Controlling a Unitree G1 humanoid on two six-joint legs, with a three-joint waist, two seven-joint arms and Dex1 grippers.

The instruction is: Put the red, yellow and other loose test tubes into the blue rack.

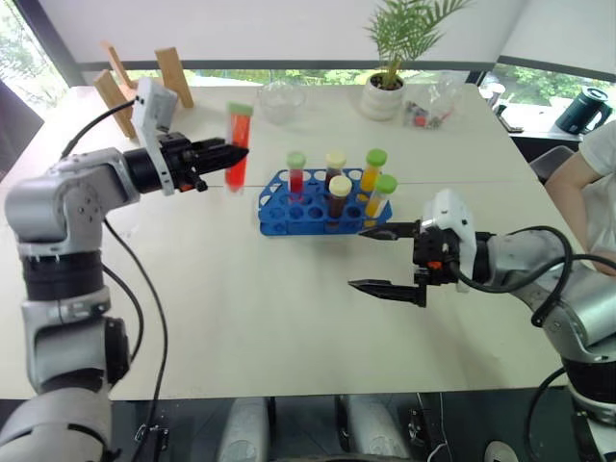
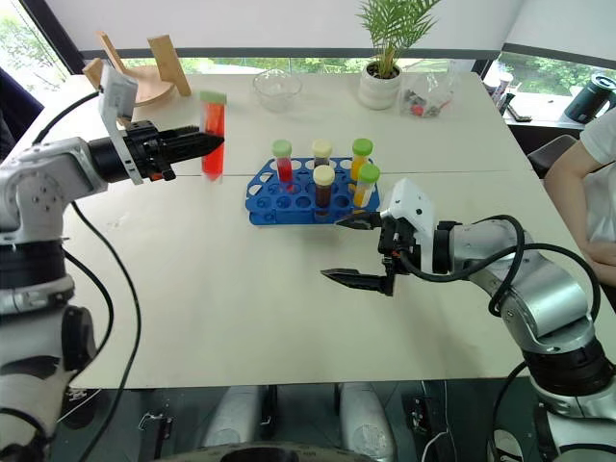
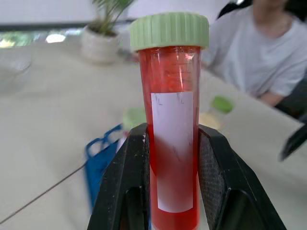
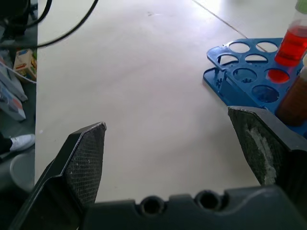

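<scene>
Right gripper (image 1: 377, 258), lower right of frame: jaws spread wide, nothing between them, above bare table (image 1: 289, 318) just beside blue rack (image 1: 279, 214). Left gripper (image 1: 234, 154), upper left: clamped on upright red test tube (image 1: 238, 144), green cap, held off the table left of rack. Rack holds five capped tubes.

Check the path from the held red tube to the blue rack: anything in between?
Nothing visible. The left gripper holds the red tube upright above bare table, left of the blue rack. Five tubes already stand in the rack, but its near-left holes are empty.
</scene>
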